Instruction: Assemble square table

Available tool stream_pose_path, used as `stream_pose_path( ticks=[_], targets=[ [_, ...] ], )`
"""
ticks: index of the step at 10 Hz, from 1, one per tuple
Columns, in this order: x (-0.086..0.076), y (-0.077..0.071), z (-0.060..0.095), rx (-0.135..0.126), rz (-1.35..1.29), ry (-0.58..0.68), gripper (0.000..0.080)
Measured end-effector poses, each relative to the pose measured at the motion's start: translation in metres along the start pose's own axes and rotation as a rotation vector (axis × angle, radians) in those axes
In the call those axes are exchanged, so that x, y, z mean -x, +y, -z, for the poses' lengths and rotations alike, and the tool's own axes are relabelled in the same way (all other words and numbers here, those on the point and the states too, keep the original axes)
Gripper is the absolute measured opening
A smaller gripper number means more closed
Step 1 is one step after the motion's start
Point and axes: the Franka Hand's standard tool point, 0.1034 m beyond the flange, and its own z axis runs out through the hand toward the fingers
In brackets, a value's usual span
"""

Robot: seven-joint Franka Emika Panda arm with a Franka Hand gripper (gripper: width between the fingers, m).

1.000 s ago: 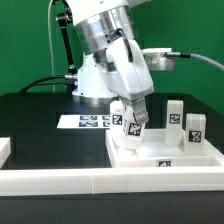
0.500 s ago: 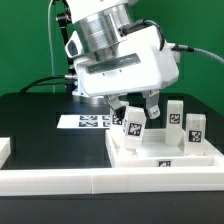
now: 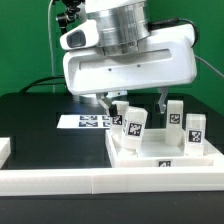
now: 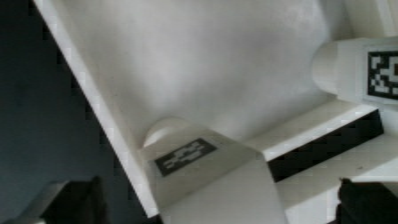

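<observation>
The claw [image 3: 132,101] hangs with its two fingers spread wide and the top of a leg loose between them, so it looks free to move on. This short leg [image 3: 133,126] leans on the tabletop [image 3: 160,154], probably because it is not yet fixed there. Beyond that leg, toward the exterior view's right, two more legs [image 3: 176,111] stand along the tabletop's far side, seemingly parked or mounted.

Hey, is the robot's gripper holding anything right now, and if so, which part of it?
Nothing is held. The gripper stands open around the top of the leg on the tabletop, its fingers apart and clear of it.
</observation>
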Motion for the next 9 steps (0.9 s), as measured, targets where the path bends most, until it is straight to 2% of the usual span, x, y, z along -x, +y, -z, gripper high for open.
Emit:
stream_pose_path(
  ticks=[4,5,6,7,9],
  targets=[
    [0.0001,-0.0012,-0.0006,0.004,0.289,0.001,0.0649],
    [-0.0002,0.0001,-0.0006,0.018,0.378,0.001,0.0649],
    [-0.0012,0.0023,-0.0003,0.053,0.479,0.002,0.0649],
    [-0.0028,0.0019,0.0004,0.070,0.498,0.010,0.0649],
    [-0.0053,0.0047,0.0009,0.065,0.491,0.019,0.0649]
  ],
)
